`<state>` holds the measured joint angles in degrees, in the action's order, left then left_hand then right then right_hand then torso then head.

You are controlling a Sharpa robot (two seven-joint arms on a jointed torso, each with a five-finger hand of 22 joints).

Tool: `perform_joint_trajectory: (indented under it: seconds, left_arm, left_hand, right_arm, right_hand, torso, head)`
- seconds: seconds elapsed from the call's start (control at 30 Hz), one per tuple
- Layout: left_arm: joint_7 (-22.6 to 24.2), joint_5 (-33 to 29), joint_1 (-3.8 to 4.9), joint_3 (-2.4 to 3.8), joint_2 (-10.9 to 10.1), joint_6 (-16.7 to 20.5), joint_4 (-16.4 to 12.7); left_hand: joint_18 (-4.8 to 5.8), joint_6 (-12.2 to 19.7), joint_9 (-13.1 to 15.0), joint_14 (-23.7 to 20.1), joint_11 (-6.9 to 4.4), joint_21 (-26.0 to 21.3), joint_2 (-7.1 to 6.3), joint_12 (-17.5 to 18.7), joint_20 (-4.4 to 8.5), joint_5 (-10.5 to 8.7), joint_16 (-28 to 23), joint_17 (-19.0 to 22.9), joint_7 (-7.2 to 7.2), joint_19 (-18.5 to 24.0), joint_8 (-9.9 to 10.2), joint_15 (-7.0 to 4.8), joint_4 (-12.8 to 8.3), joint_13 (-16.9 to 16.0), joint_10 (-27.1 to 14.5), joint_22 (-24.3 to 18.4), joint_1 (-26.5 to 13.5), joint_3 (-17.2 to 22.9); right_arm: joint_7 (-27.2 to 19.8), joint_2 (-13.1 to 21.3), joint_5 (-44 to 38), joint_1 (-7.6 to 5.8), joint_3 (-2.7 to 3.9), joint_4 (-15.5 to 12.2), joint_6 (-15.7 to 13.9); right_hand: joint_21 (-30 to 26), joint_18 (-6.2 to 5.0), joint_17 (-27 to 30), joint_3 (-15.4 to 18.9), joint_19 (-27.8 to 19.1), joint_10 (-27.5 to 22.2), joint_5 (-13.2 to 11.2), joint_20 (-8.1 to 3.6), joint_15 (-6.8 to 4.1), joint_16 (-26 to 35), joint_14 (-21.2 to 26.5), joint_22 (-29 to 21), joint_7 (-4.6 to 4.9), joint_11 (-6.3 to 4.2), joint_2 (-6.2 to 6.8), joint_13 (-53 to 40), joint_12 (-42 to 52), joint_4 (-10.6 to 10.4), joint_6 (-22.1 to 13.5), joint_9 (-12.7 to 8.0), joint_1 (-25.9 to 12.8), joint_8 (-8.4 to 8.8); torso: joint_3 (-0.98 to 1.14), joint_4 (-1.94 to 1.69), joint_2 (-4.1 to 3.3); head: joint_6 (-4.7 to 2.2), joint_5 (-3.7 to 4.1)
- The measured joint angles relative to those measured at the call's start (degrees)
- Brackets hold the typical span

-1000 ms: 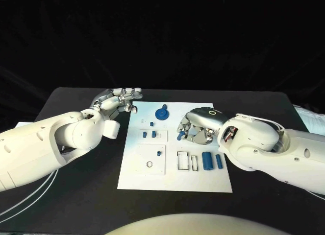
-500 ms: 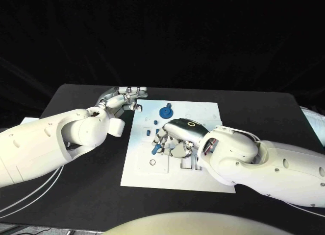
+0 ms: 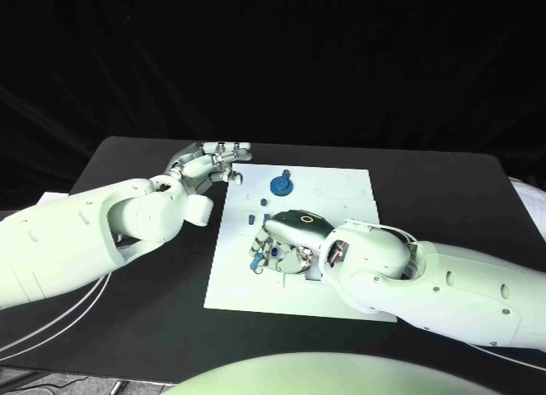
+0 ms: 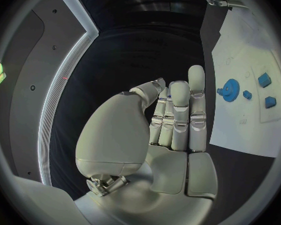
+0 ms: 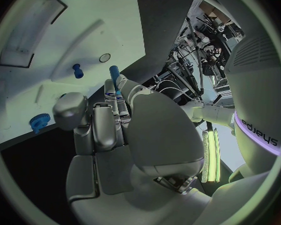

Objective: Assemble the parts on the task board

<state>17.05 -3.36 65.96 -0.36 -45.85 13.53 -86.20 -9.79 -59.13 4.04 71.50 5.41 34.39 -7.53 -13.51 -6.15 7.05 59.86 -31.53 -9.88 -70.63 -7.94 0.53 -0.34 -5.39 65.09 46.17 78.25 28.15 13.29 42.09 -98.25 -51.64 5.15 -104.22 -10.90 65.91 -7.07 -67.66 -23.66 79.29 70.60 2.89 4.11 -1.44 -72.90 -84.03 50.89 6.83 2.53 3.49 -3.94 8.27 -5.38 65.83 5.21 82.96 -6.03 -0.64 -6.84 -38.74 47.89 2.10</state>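
Black table (image 3: pixel 130 164), white board (image 3: pixel 344 185). My right hand (image 3: pixel 291 239) pinches a blue peg (image 5: pixel 114 75); left hand (image 3: pixel 207 164) fingers empty, loosely apart. Tilted, the peg could jam.

Light: dim black surround, task board (image 3: pixel 344 185) brightest, lit from above
Shadow: soft, on the board just beside the right hand (image 3: pixel 285 239)
Distortion: wrist views bend edges around the left hand (image 4: pixel 168 130)
Focus: right hand's nearest surfaces soft
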Motion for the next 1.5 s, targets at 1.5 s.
perform_joint_trajectory:
  seconds: [1.5]
  left_arm:
    - [-0.12, 0.01, -0.02, 0.00, 0.01, -0.13, 0.08]
  left_hand:
    - [0.00, 0.00, 0.00, -0.18, 0.00, 0.00, 0.00, 0.00, 0.00, 0.00, 0.00, -0.01, 0.00, 0.00, 0.00, -0.19, 0.00, -0.04, -0.01, 0.01, 0.00, 0.00]
  right_arm:
    - [2.54, -2.77, -7.43, 0.23, -1.90, 2.72, 4.63]
  right_hand:
    - [-1.16, 0.00, 0.09, 3.42, -0.83, -8.52, 0.89, 0.83, 1.26, 0.00, 0.04, -1.55, 2.21, 2.94, 4.46, 0.39, -4.33, -1.48, -8.72, -1.29, -4.81, 2.41]
  torso:
    - [0.02, 0.05, 0.08]
  head:
    - [0.58, 0.10]
